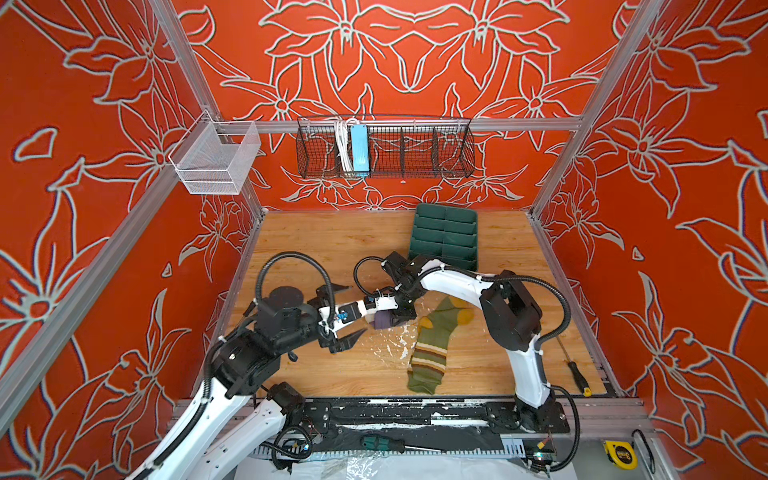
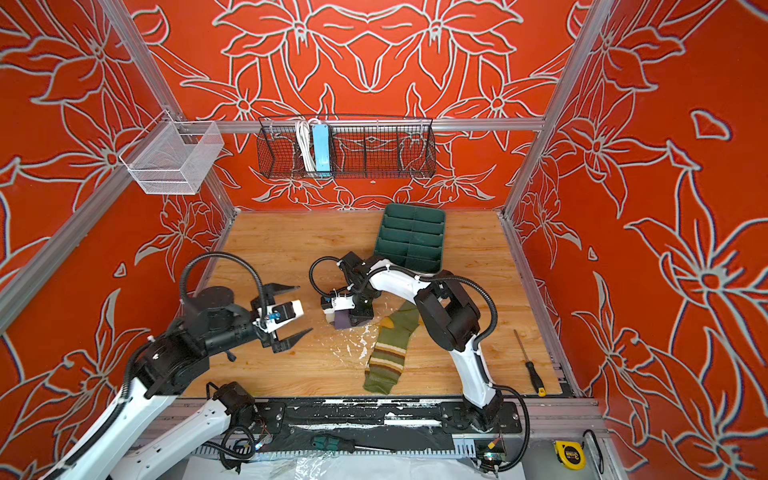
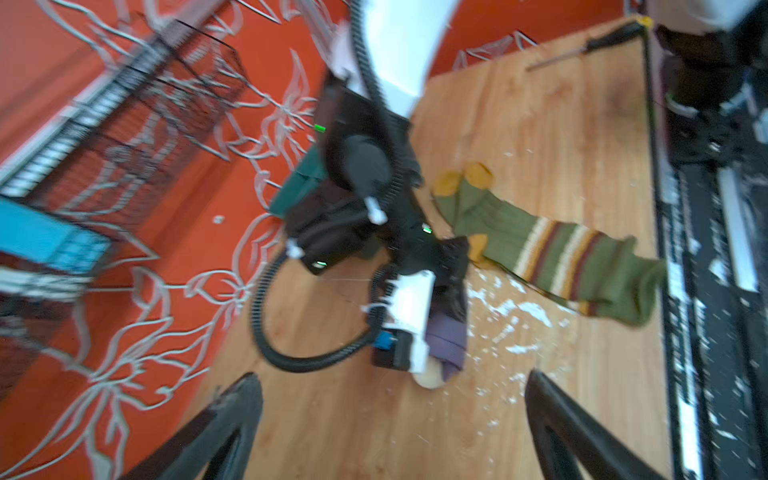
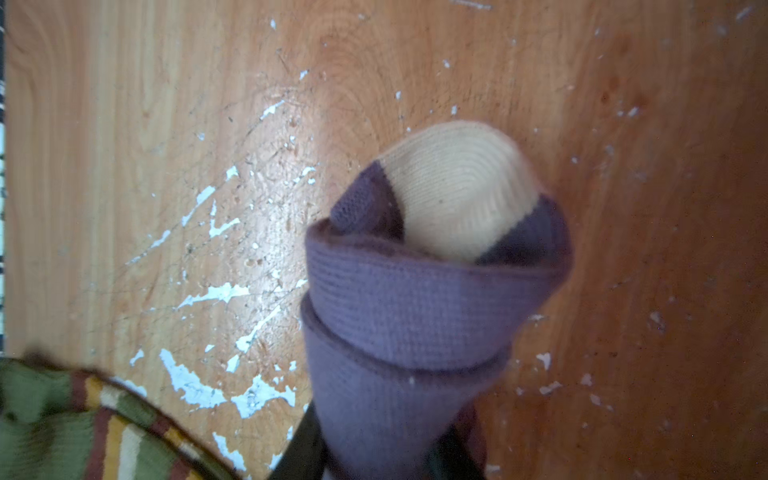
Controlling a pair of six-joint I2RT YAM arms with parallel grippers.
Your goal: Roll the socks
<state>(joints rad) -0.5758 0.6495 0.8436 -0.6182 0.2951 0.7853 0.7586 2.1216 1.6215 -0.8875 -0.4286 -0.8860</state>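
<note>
Meanwhile, right pincer [image 4: 386, 432] clasps the rolled purple sock [image 4: 415, 316]; left pincer [image 2: 305, 308] gapes wide.

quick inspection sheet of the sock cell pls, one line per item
surface: wood table, white scuffs near the middle
job's things: purple sock rolled, in the right pincer; green sock flat, unrolled
clutter: tray, screwdriver on table; green-handled screwdriver, tape measure at the front edge
pincers: left pincer open, empty; right pincer shut on purple sock
cables: black hoses looped on both arms; white cord in wire basket
surroundings: red floral walls; wire basket with power strip; mesh basket
</note>
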